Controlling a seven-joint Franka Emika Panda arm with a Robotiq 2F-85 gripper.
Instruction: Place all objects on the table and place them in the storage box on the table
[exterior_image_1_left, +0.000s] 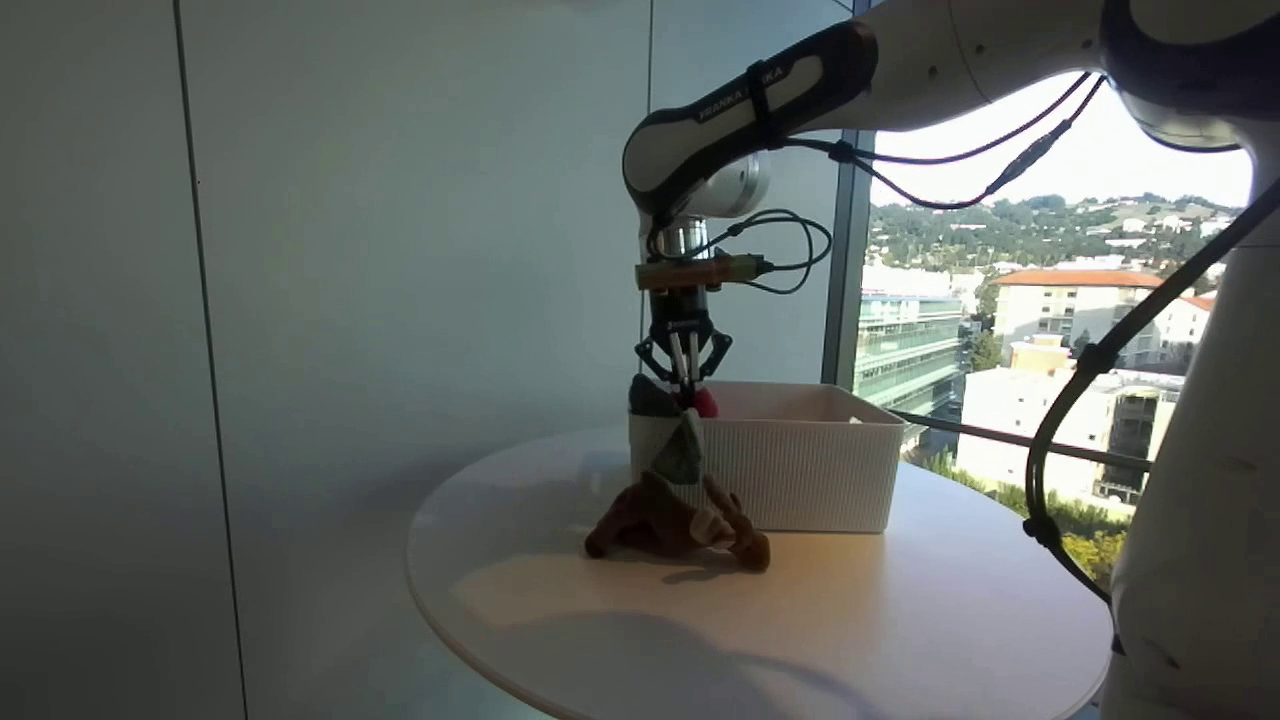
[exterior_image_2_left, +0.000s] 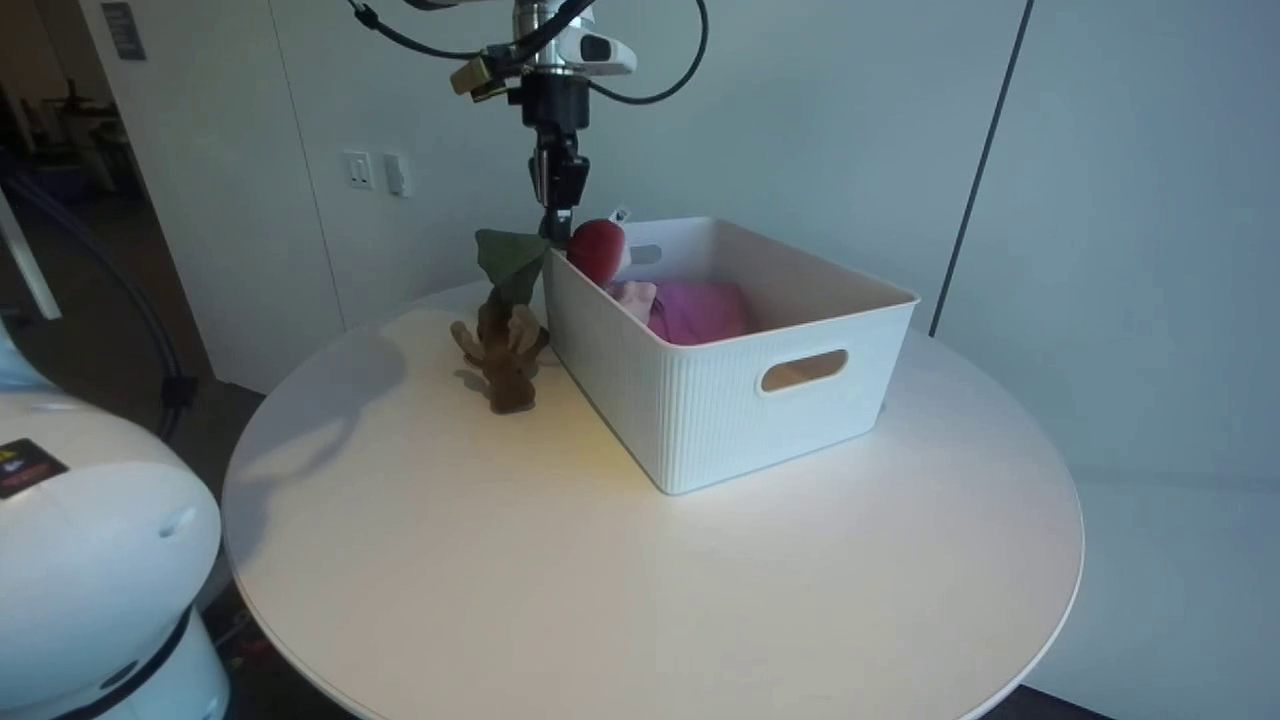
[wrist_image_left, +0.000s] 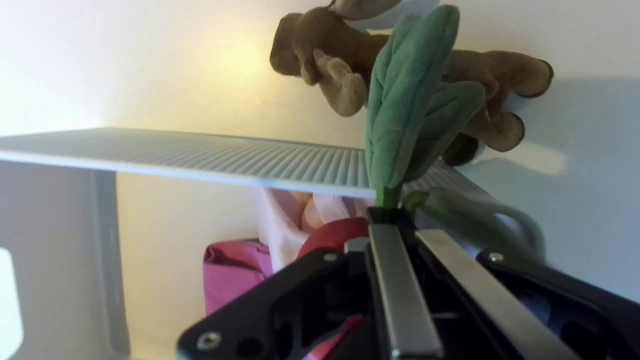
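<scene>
My gripper (wrist_image_left: 392, 212) is shut on the green stem of a leafy plush toy (wrist_image_left: 410, 100). In both exterior views the gripper (exterior_image_1_left: 688, 392) (exterior_image_2_left: 556, 228) is at one end of the storage box, at rim height. The green leaves (exterior_image_1_left: 680, 450) (exterior_image_2_left: 512, 262) hang outside the white ribbed box (exterior_image_1_left: 800, 475) (exterior_image_2_left: 770, 425) (wrist_image_left: 240, 155). A round red part (exterior_image_2_left: 596, 250) (wrist_image_left: 332, 235) is at the inner side of the rim; its join to the leaves is hidden. A brown plush moose (exterior_image_1_left: 655, 520) (exterior_image_2_left: 508, 365) (wrist_image_left: 345, 47) lies on the table beside the box, below the leaves.
Inside the box lie a purple cloth thing (exterior_image_2_left: 700, 312) (wrist_image_left: 232, 272) and a pale pink thing (exterior_image_2_left: 635, 298) (wrist_image_left: 282, 225). The box stands on a round white table (exterior_image_1_left: 900, 610) (exterior_image_2_left: 620, 580). A wall (exterior_image_1_left: 420, 250) stands behind the table.
</scene>
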